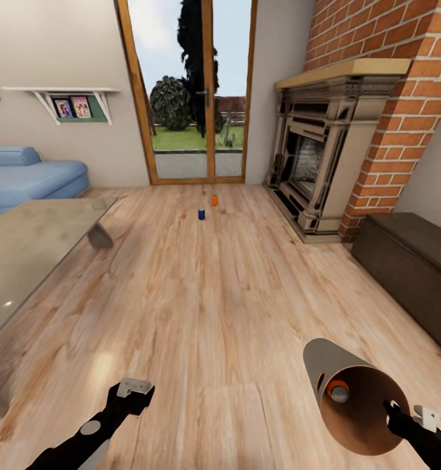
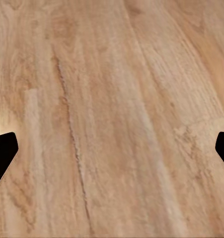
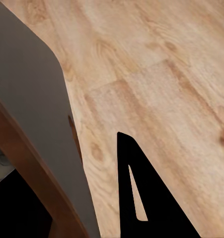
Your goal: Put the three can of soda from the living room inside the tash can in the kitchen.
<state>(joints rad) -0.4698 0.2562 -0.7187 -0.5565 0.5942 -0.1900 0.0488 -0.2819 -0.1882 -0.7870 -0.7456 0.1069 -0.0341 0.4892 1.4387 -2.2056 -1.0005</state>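
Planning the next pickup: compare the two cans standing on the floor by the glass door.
The blue can is dark; the orange can is bright. The blue one stands nearer the robot, the orange one closer to the door. Both stand upright on the wood floor, apart from each other.

Left arm low and extended forward, left gripper [image 1: 137,390] with fingers spread wide, empty; right gripper [image 1: 403,418] clamped on the rim of the tilted tash can [image 1: 351,385].

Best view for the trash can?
Head view: the trash can shows whole, tilted, held at its rim by the right pincer, an orange can inside. Right wrist view catches grey wall and brown rim, plus wood floor and a black gripper finger.
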